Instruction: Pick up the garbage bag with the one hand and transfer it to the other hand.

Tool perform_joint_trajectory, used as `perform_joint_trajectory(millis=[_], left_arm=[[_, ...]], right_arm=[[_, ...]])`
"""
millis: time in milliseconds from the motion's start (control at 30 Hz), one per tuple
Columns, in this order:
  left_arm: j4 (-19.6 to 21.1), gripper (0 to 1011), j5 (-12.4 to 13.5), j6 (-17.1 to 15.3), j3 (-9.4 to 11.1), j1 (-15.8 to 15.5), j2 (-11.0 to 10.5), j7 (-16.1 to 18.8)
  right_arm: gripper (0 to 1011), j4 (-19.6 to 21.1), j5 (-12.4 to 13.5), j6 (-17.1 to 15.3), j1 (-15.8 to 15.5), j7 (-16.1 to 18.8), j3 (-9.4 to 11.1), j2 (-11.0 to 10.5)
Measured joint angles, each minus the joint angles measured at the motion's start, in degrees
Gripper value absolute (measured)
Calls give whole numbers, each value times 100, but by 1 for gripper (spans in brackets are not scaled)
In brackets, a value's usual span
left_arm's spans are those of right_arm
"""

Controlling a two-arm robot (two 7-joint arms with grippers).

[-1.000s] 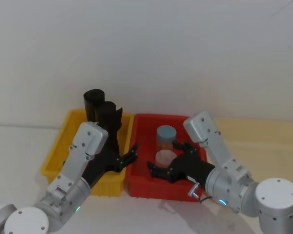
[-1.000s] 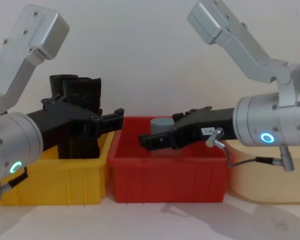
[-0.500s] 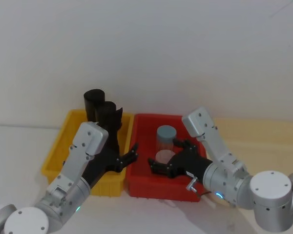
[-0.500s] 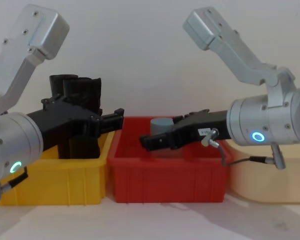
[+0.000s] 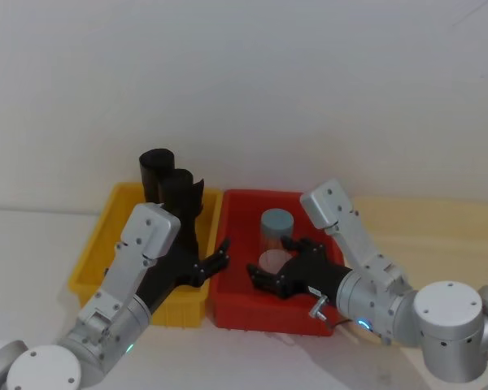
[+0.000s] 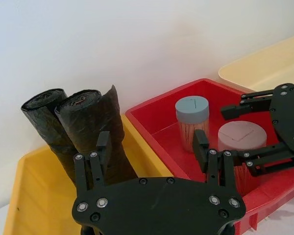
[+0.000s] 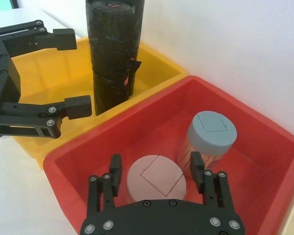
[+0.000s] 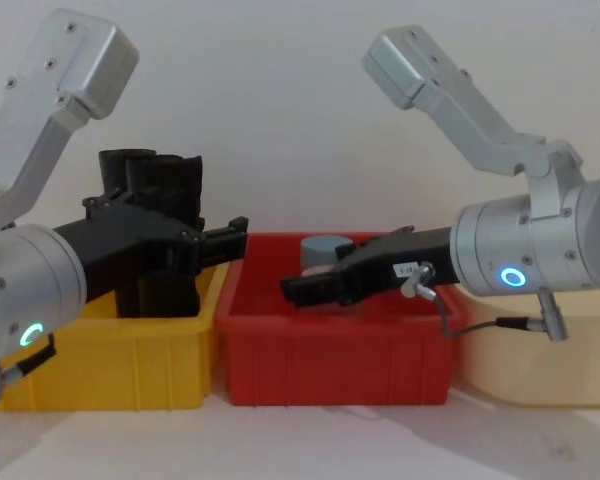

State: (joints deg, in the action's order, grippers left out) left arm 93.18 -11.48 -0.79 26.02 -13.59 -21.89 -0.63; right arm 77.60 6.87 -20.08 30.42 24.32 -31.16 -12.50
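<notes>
My left hand (image 6: 152, 144) hangs over the yellow bin's (image 6: 19, 205) right rim, jaws spread wide and empty, waiting still beside the garbage bag (image 6: 90, 132) standing upright at the bin's back wall. My right hand (image 7: 157, 166) hovers over the red bin, jaws starting to close on the pink-lidded jar.

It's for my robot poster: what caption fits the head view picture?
Left gripper open near the garbage bag in yellow bin; right gripper closing over red bin.
</notes>
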Motion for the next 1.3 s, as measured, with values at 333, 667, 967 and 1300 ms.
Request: perform_joint_trajectory(millis=[333,667,967,1300], left_arm=[[0,1000,0,0,0,0,0,0],[0,1000,0,0,0,0,0,0],[0,1000,0,0,0,0,0,0],[0,1000,0,0,0,0,0,0]], right_arm=[[641,-43,0,-4,25,37,-4,11],[641,-57,0,-3,32,49,3,15],[641,151,40,145,-31,-66,171,-1],[641,648,203,363,-105,-335,599,-96]])
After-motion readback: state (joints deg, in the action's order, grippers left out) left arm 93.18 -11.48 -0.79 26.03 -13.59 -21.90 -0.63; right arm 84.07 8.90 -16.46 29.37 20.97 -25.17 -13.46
